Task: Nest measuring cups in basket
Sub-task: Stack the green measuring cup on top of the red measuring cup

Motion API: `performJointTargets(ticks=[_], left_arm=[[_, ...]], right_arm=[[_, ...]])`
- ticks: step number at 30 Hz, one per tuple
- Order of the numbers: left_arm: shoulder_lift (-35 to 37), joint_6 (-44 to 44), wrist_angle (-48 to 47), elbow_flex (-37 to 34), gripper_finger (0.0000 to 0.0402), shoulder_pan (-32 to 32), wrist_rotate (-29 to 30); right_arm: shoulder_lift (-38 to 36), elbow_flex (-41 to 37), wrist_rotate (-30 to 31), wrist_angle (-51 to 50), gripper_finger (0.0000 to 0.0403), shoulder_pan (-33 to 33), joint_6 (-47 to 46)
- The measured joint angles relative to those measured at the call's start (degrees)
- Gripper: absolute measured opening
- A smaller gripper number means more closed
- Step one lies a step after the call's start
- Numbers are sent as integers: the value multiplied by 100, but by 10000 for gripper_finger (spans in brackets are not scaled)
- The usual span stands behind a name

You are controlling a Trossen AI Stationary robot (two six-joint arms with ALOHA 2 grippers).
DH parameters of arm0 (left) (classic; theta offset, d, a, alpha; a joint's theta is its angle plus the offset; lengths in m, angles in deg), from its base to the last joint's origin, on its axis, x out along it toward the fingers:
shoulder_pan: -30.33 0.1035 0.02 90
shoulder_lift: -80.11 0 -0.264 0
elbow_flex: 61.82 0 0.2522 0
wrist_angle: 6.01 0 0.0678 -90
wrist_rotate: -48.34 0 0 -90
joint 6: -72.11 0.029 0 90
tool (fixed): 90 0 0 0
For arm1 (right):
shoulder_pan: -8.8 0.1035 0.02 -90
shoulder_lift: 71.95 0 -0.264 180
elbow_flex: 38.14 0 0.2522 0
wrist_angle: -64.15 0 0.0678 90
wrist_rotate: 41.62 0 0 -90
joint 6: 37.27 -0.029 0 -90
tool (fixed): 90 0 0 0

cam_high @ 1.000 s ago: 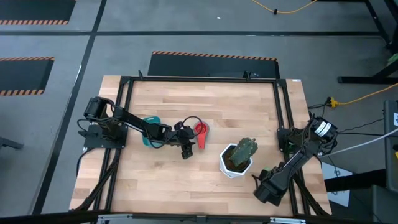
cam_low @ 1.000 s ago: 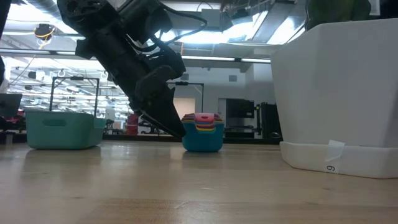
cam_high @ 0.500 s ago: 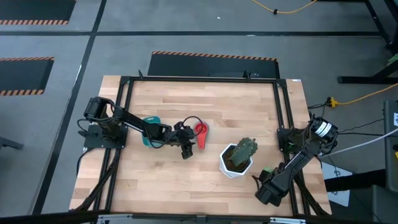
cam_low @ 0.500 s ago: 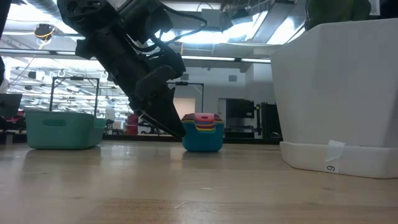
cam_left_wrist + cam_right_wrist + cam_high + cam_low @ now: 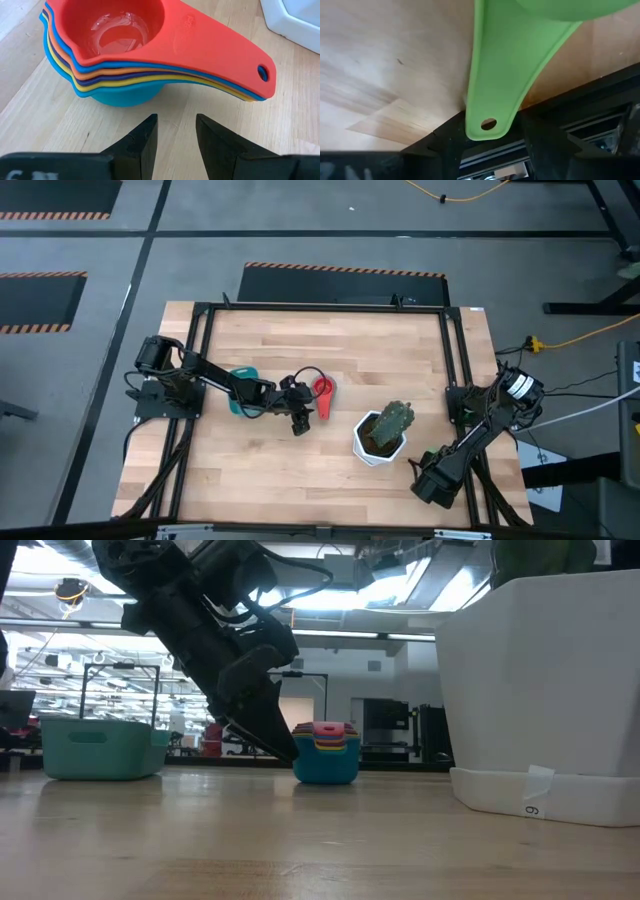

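Note:
A stack of nested measuring cups, red on top and blue at the bottom, stands by its blue base on the table. My left gripper is open just near of the stack, below the handles, and touches nothing. The teal basket stands left of the stack, partly hidden under the left arm. At the table's near right corner my right gripper is open, with a finger on either side of a green cup's handle. The green cup's bowl is cut off. My right gripper has its two fingers on either side of the free end of the green cup's handle, by the hanging hole, and comes along the handle slanting down. I cannot tell whether the fingers touch the handle's edges.
A white hexagonal pot with a green plant stands between the stack and the right arm. The table's black frame rail runs right behind the green cup. Bare wood lies along the near and far sides.
My right gripper has sunk a little toward the table at the near right corner. Its fingers keep the same gap. The left arm, the stack and the basket have kept still.

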Motion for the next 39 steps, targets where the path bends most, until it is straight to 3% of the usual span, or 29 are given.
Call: performJointTargets(ticks=[20,31,39], left_arm=[[1,0,0,0,128,-1,0],[1,0,0,0,128,0,-2],[1,0,0,0,128,-1,-2]], right_arm=[[9,19,3,40,193,2,79],[17,19,41,86,121,4,86],[17,17,49,83,94,4,89]])
